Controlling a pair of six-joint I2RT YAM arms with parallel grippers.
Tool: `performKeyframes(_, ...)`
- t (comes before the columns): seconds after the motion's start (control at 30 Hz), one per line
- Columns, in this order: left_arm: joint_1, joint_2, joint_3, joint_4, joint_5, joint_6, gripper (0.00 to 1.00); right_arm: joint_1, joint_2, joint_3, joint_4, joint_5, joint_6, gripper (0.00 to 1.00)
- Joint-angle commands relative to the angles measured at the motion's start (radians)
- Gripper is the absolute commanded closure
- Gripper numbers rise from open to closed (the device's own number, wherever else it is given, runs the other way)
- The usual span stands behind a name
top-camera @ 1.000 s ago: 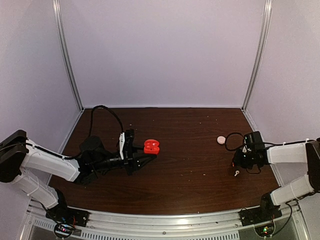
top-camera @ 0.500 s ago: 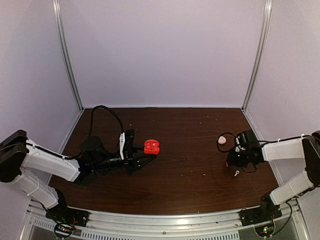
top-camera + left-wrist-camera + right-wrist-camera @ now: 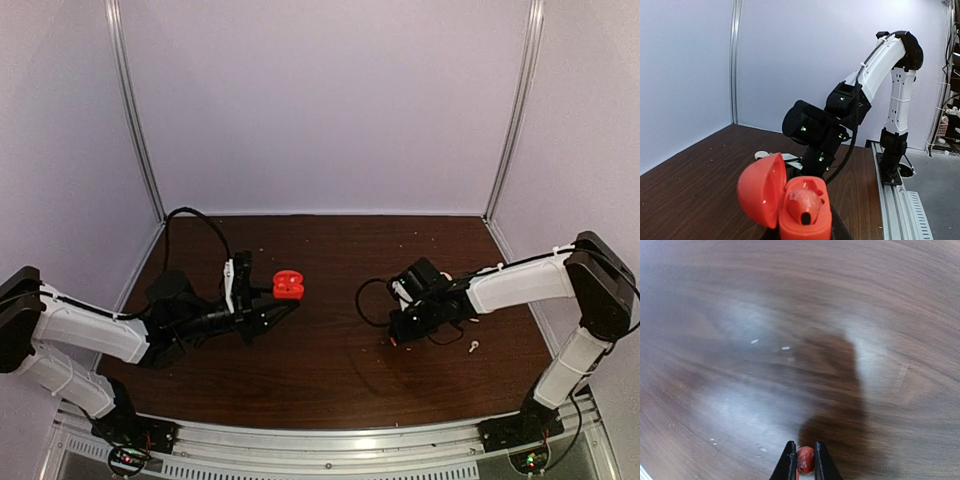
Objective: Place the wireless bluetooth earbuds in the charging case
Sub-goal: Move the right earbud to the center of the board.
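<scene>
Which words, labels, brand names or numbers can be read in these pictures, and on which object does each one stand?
None can be read in any view. The red charging case in the left claw shows no print, nor does the red-orange earbud in the right claw. The right arm shows only small green lights, no lettering.

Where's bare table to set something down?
Bare: the strip along the rear wall, the front centre, and the gap between the red case and the right fingers gripping a red earbud. Crowded by the right arm, near the white earbud.
</scene>
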Motion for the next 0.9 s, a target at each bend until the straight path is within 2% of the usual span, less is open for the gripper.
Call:
performKeyframes(0.0,0.023,-0.072,-0.027,0.010,-0.035,-0.021,1.00,0.115,0.074,0.130,-0.117,0.010,-0.093,0.92)
performKeyframes(0.33,0.061,-0.186,-0.074,-0.065,-0.100,-0.025,1.00,0.349,0.208,0.344,-0.352,0.077,-0.266,0.90)
performKeyframes(0.43,0.063,-0.202,-0.076,-0.081,-0.115,-0.019,1.00,0.374,0.225,0.376,-0.411,0.082,-0.287,0.87)
performKeyframes(0.67,0.065,-0.204,-0.069,-0.091,-0.112,-0.014,1.00,0.387,0.274,0.457,-0.531,0.098,-0.286,0.69)
performKeyframes(0.87,0.065,-0.204,-0.069,-0.095,-0.114,-0.009,1.00,0.387,0.311,0.517,-0.602,0.119,-0.286,0.69)
